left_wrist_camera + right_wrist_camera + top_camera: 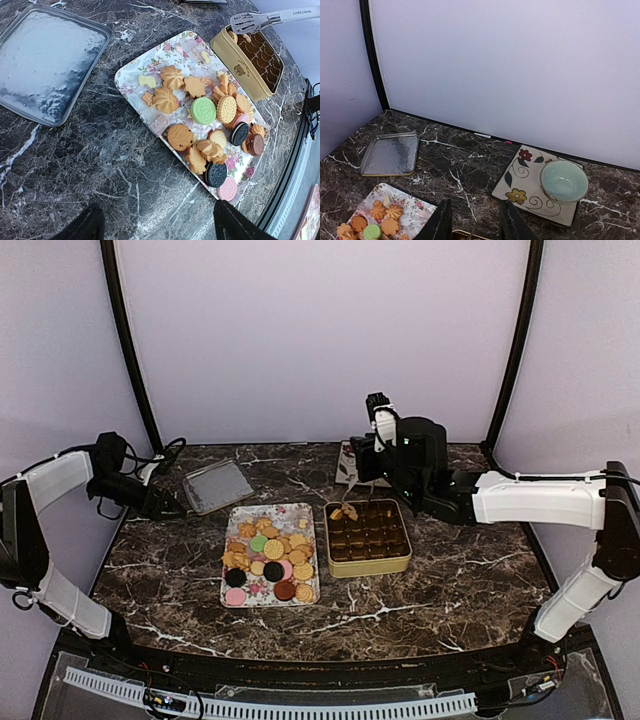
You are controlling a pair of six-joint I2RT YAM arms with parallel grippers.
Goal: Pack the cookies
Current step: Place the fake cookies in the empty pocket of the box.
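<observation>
Plain pale lilac walls [320, 340], evenly lit, close in a dark white-veined marble worktop [460, 580] between two curved black posts [128, 350].

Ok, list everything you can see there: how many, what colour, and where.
cookies: many, mostly tan, some pink, green, dark; on the tray, a few in the tin's far-left corner
tray: one, flowery; table centre
tin: one, gold; right of the tray
lid: one, silvery; far left
plate: one, cream with flowers; behind the tin
bowl: one, pale green; on the plate
tongs: one, white handle; over the tin
table: one, dark marble
left gripper: open, empty, left side
right gripper: holding the tongs
</observation>
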